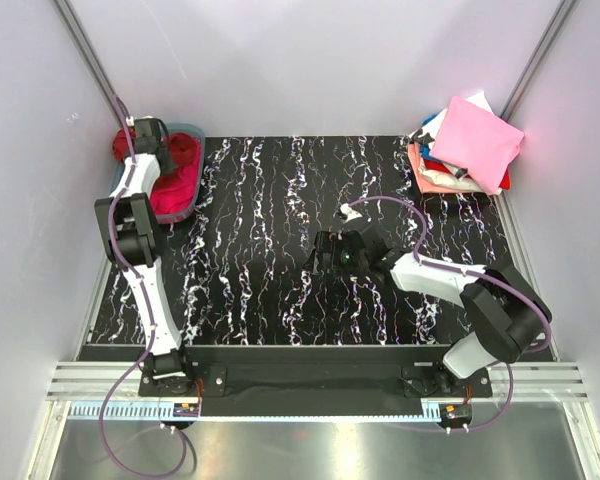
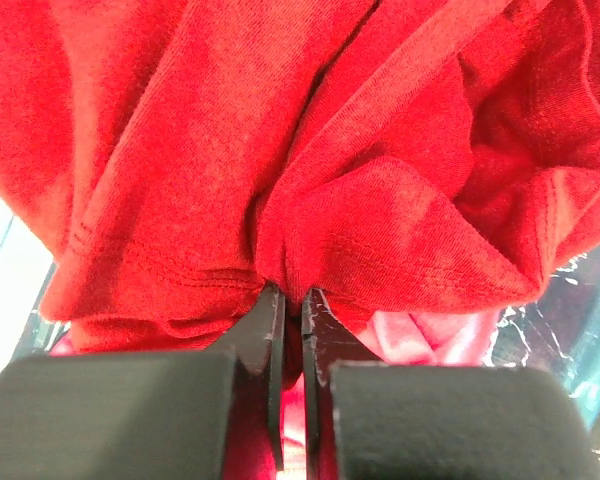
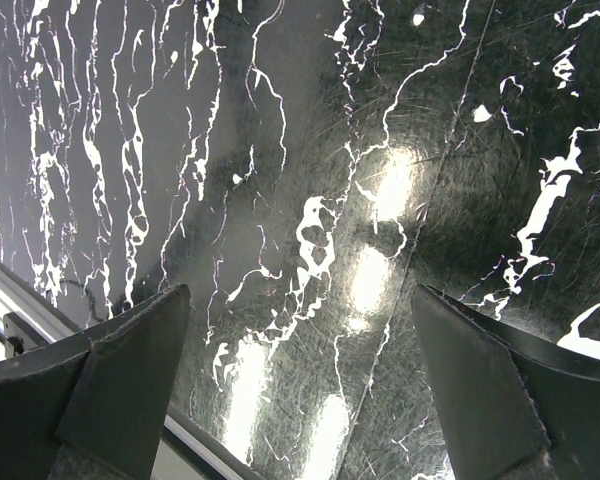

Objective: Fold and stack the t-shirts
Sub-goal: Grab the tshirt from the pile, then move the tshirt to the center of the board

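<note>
A crumpled dark red t-shirt [image 1: 183, 152] lies on a magenta-pink t-shirt [image 1: 175, 190] in the tub at the table's far left. My left gripper [image 1: 152, 135] reaches into that tub. In the left wrist view the red t-shirt [image 2: 310, 150] fills the frame and my left gripper [image 2: 292, 300] is shut on a fold of its hemmed cloth; pink cloth [image 2: 435, 335] shows below it. A stack of folded t-shirts [image 1: 467, 148], pale pink on top, sits at the far right corner. My right gripper [image 1: 325, 256] hovers open over mid-table, with nothing between its fingers [image 3: 130, 360].
The translucent blue-grey tub [image 1: 194, 132] stands at the far left edge against the wall. The black marbled tabletop [image 1: 270, 250] spans the workspace, with white walls close on both sides. A metal rail [image 3: 20, 330] runs along the table's near edge.
</note>
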### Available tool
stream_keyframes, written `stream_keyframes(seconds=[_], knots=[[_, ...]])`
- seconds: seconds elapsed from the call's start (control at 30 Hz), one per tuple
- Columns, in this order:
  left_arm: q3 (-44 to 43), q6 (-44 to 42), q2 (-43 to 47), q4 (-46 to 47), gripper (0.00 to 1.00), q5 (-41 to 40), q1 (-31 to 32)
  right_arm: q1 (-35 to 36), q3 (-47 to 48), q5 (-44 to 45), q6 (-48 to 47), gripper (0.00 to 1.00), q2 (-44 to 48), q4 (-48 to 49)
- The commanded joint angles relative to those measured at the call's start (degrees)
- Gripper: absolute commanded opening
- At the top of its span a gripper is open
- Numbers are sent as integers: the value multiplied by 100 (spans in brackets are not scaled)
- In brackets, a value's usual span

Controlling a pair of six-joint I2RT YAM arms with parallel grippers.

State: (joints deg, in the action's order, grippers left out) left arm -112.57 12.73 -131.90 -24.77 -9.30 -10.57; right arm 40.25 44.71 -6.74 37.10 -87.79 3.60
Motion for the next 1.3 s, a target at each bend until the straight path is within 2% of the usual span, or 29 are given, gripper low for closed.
stream_keyframes(seconds=[0.0,0.17,0.27,0.37,0.47,0.57,0.6,0.67,0.7,0.73,0.8,0.83,0.9,0.93,1.03,1.1,1.2,1.27], knots=[[-309,246,831,87,0,25,-15,27,231,6,-80,100,-54,36],[-265,660,2155,60,0,340,11,27,109,59,-89,100,95,132],[-230,661,3001,17,0,517,300,27,-216,120,-80,100,446,457],[-54,162,3784,-18,0,639,1027,27,-611,339,-54,100,920,800],[-54,-182,4215,-553,0,631,1853,35,-1068,655,7,100,1587,1064],[121,-341,4461,-1265,0,745,2512,27,-1368,1383,139,100,2510,793],[243,-324,4532,-1528,2,772,2681,27,-1377,1534,174,100,2782,313],[709,-316,4681,-1836,62,894,3146,27,-1342,1981,183,100,3643,-234],[876,-298,4699,-2116,83,895,3288,18,-1290,2123,209,100,3933,-967],[1260,-271,4760,-2232,99,895,3402,27,-1124,2281,227,100,4476,-1349],[1806,-52,4936,-2155,99,1051,3658,18,-930,2668,306,100,4997,-2374],[2375,27,5250,-2059,99,1062,3719,27,-772,2756,332,100,5461,-2659],[2897,317,5647,-1735,99,1053,3834,27,-683,2863,394,99,5894,-3247],[3334,431,6040,-1672,99,1036,3834,27,-657,2871,412,100,6253,-3373],[3942,722,6595,-1662,99,1027,3834,27,-805,2609,500,100,6590,-3559],[4164,783,6799,-1793,99,1018,3843,27,-989,2117,482,100,6494,-3402],[4533,748,7168,-1951,99,939,3843,27,-991,1677,500,100,5653,-3216],[4744,696,7406,-2066,99,528,3843,27,-719,1536,386,100,4695,-3137]])
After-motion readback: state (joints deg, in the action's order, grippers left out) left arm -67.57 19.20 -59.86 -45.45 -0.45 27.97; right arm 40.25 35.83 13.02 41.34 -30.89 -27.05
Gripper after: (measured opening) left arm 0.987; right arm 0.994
